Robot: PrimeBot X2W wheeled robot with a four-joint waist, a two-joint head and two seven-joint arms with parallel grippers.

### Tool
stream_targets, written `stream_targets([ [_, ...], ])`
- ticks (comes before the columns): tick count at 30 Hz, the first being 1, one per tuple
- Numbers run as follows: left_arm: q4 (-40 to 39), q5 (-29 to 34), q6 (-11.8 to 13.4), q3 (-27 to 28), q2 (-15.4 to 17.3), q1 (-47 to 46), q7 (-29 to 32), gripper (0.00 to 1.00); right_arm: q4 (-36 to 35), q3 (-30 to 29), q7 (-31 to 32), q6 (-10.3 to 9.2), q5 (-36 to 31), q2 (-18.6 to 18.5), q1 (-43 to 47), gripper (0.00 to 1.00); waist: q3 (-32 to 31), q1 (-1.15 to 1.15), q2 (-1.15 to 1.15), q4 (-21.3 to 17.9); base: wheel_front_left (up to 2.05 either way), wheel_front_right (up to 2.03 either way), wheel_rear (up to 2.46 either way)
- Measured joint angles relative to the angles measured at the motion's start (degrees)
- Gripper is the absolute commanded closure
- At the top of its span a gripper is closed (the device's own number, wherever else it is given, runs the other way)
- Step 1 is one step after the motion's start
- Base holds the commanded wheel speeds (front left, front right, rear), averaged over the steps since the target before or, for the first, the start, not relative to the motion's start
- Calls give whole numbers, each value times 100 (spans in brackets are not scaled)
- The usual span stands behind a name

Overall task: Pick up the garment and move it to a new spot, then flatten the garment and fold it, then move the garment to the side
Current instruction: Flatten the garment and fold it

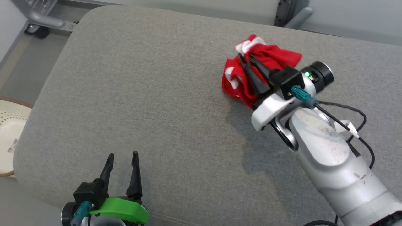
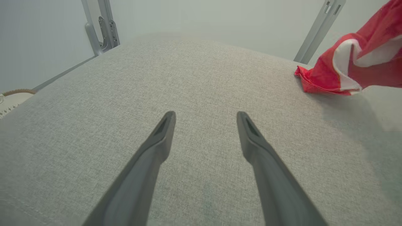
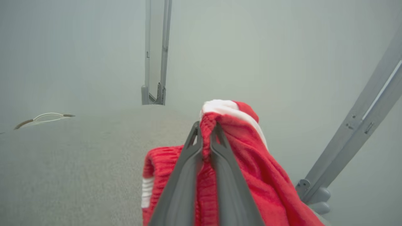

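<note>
Barely begun: right gripper pinches the garment near the cushion's far edge, left gripper spread; flattening, folding remain.

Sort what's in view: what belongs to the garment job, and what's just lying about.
Job: garment; right gripper, shut on it; left gripper, open; grey pad under them.
Lying about: basket at the left edge; metal frame and wheel beyond the pad.
</note>
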Motion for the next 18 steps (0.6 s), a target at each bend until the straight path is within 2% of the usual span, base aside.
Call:
stream_targets([
  [6,53,-27,1,-91,-2,96,-1,0,-680,1224,-1,0,504,145,-946,100,-112,0,0,382,0,0,0],
  [10,87,-26,-1,-64,-1,232,-1,0,-788,1958,-1,0,783,18,-1079,100,-191,0,-2,569,0,0,0],
  [16,123,-47,-64,-87,-1,234,0,0,-8,2831,0,0,1063,-886,-551,100,-194,0,-2,505,0,0,0],
  [17,131,-43,-104,-125,1,135,0,0,498,2976,-1,0,1252,-1339,-291,100,-136,0,-2,381,0,0,0],
  [18,129,-33,-114,-140,1,92,-1,0,668,2953,0,0,1317,-1462,-236,100,-107,0,-2,327,0,0,0],
])
